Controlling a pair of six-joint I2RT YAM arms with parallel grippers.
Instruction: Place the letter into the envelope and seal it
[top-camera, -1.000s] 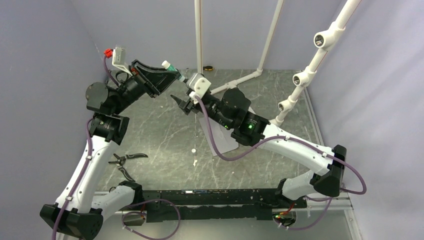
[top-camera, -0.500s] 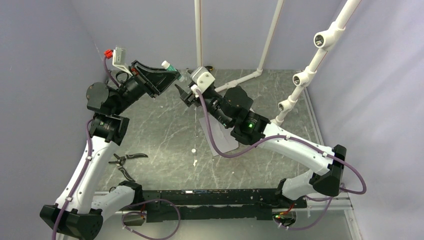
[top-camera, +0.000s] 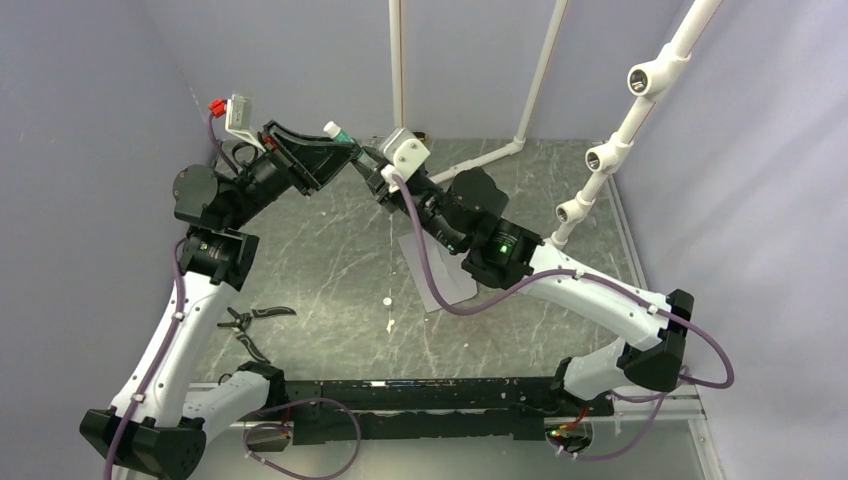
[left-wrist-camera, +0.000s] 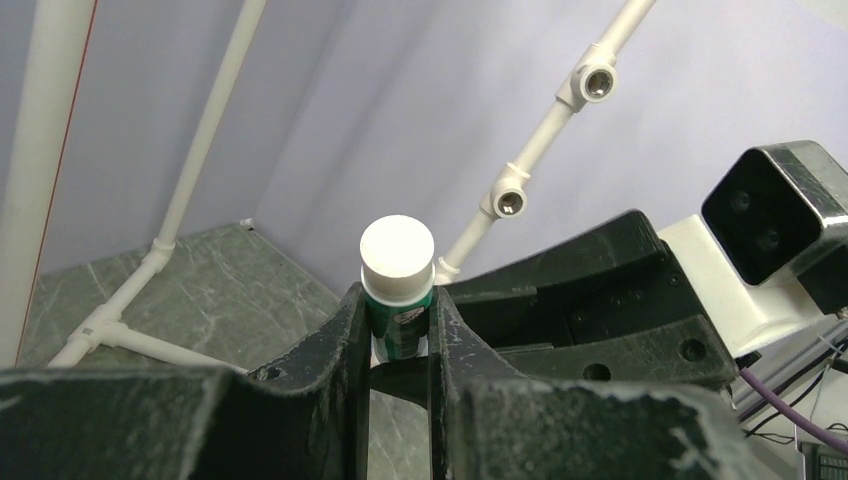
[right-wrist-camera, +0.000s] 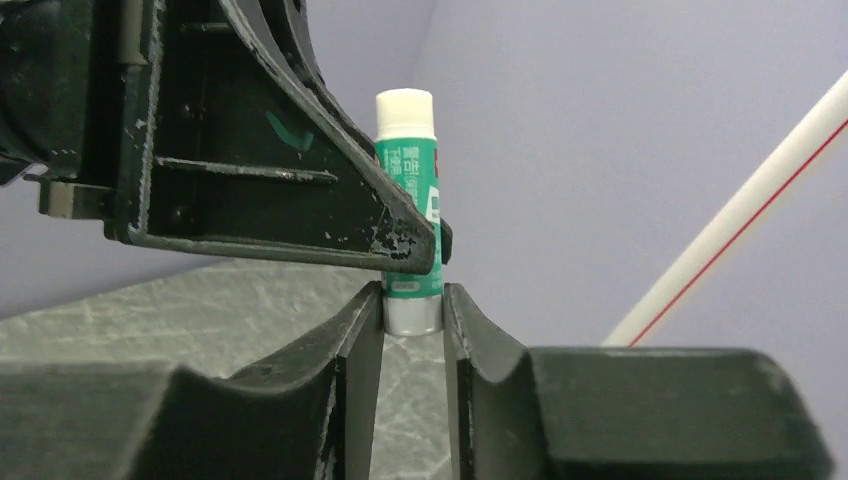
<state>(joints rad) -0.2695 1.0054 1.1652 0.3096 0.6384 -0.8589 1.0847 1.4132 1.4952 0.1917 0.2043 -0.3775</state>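
Observation:
My left gripper (top-camera: 343, 150) is raised at the back left and shut on a green glue stick (top-camera: 337, 131) with a white cap, holding it by its middle (left-wrist-camera: 397, 300). My right gripper (top-camera: 366, 163) has its fingertips on either side of the stick's silver base (right-wrist-camera: 413, 316), closed against it from below. The left gripper's finger (right-wrist-camera: 300, 200) crosses in front of the stick (right-wrist-camera: 408, 150) in the right wrist view. The grey envelope (top-camera: 447, 282) lies flat on the table, partly hidden under the right arm. The tan letter is not in view.
Black-handled pliers (top-camera: 250, 322) lie near the left arm. Small white bits (top-camera: 386, 301) lie on the marble table (top-camera: 330, 260). White pipes (top-camera: 480, 158) run along the back and a pipe frame (top-camera: 610, 150) rises at the right.
My right gripper has moved a little way up to the glue stick held by the left gripper, and now grips its base. The left arm has held still.

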